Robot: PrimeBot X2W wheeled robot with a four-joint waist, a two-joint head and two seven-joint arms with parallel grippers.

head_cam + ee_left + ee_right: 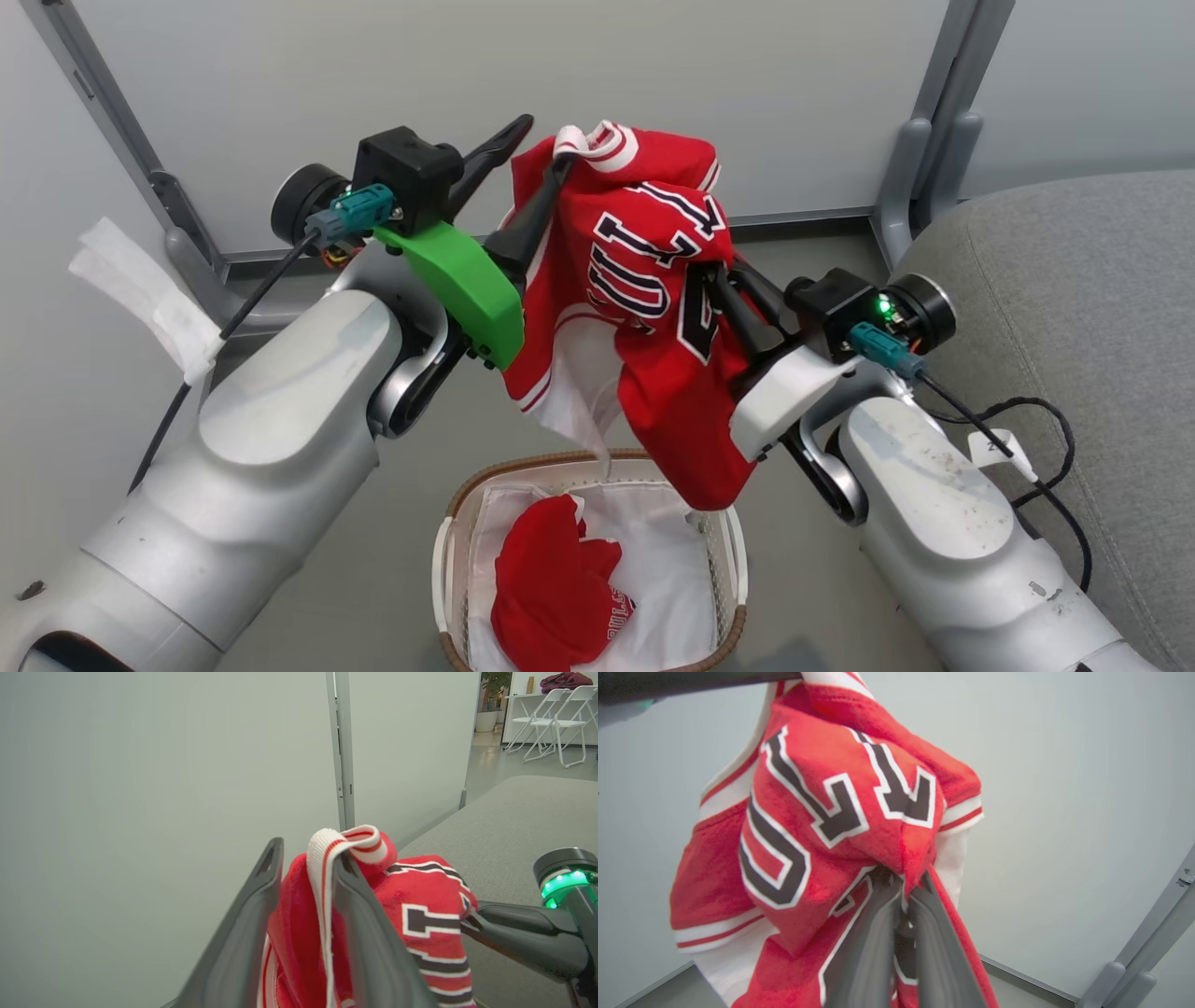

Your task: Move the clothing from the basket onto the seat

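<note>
Mid-carry: the jersey (pixel 644 280) hangs above the basket (pixel 448 523) at 6 o'clock, with the right gripper (pixel 724 289) pinched on its middle. The left gripper (pixel 541 145) is spread apart, trim hooked over one finger. Next it needs swinging to the seat (pixel 1074 280) at 3 o'clock.

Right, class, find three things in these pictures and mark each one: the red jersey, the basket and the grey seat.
Jersey (pixel 644 313): head view, on its lettered front.
Basket (pixel 442 569): head view, on its white left wall.
Seat (pixel 1074 280): head view, on bare grey cushion.
</note>
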